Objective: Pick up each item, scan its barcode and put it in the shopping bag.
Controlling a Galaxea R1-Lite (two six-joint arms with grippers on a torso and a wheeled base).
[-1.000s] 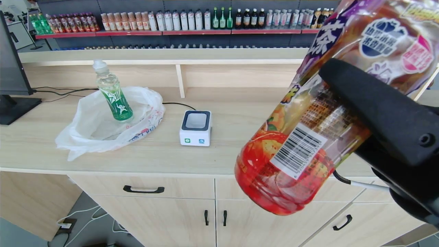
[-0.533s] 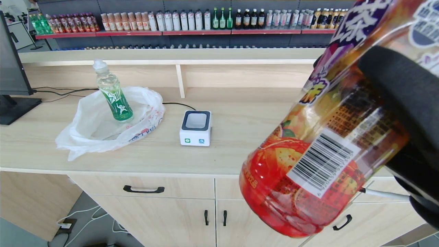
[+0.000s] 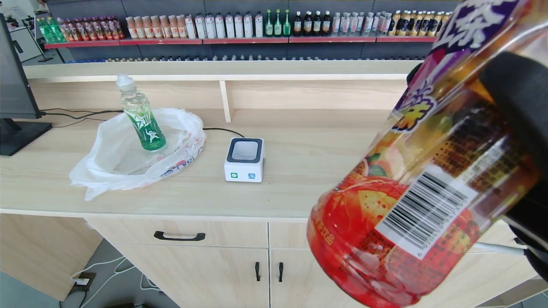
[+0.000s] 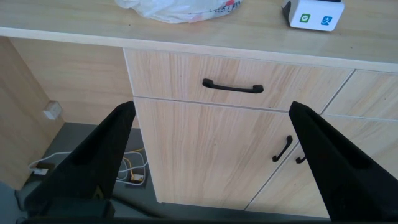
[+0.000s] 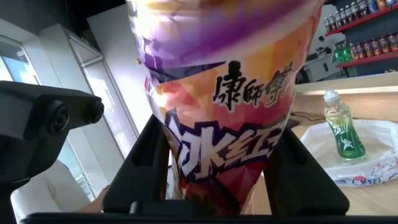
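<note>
My left fingers are wide open and hold nothing. They hang low, in front of the drawer under the desk.

On the far left of the desk stands a dark screen. Next to it lies the white bag, open and flat on the desk. A green bottle stands inside the bag, leaning a little. Just beside the bag, not touching it, sits the small white scanner with its dark window facing up.

To the right of the scanner, and well apart from it, is the red bottle. It is up in the air and tipped over, with its bottom pointing down and to the left. Its barcode faces up toward my head. My right fingers are closed tight on its sides, one black finger on each side.

Far behind the desk, a long shelf is full of drinks.
</note>
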